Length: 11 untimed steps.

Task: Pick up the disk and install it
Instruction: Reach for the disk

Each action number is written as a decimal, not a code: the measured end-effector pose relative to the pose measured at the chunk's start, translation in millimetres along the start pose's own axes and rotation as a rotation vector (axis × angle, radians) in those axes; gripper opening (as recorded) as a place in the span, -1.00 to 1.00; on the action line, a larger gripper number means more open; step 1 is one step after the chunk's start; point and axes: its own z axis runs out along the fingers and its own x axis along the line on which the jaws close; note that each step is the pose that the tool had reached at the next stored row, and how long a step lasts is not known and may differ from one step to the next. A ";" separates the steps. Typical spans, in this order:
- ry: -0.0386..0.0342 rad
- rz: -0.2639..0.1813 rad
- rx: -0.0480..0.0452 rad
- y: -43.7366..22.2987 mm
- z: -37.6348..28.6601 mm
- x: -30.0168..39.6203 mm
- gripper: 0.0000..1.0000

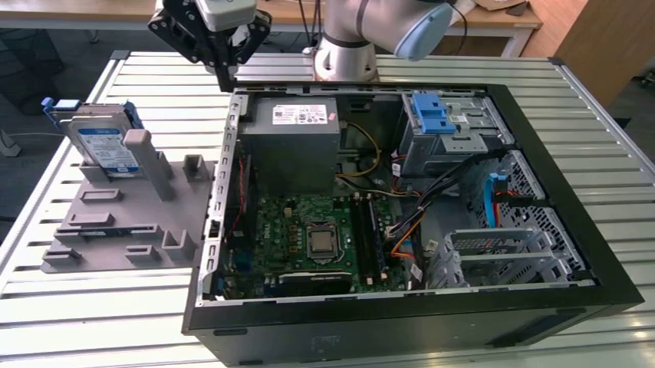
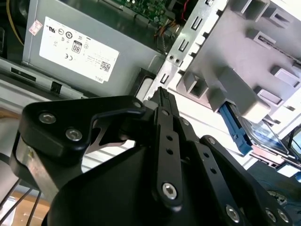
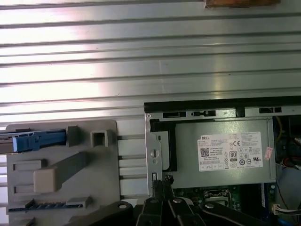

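The disk [image 1: 104, 146] is standing on edge in the grey fixture plate [image 1: 113, 230] at the exterior view's left, in the upper part of the frame. It is behind an upright post [image 1: 138, 157], with its labelled face showing.

It is looking like a stiff, dense metal slab. I judge it fairly heavy for its size, smooth and probably slippery, and ill-suited to knocks. The safest hold is likely across its two flat faces near the top edge, since the blue bracket [image 1: 64, 106] is plastic and may flex.

The tool [image 1: 224, 75] is hanging over the upper left corner of the open computer case [image 1: 573, 230], just beside the power-supply box [image 1: 297, 130]. Its fingertips are drawn together and carrying nothing, well apart from the disk.

The post is covering the disk's lower corner. In the first wrist view the disk [image 3: 40, 140] is lying edge-on and running out of the frame. I cannot tell which bay is meant to receive it.
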 end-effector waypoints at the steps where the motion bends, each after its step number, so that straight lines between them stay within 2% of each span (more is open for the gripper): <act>1: 0.0000 0.000 0.0000 0.2 0.0 1.5 -0.79; 11: 0.0001 0.000 0.0000 0.1 0.0 2.8 -0.79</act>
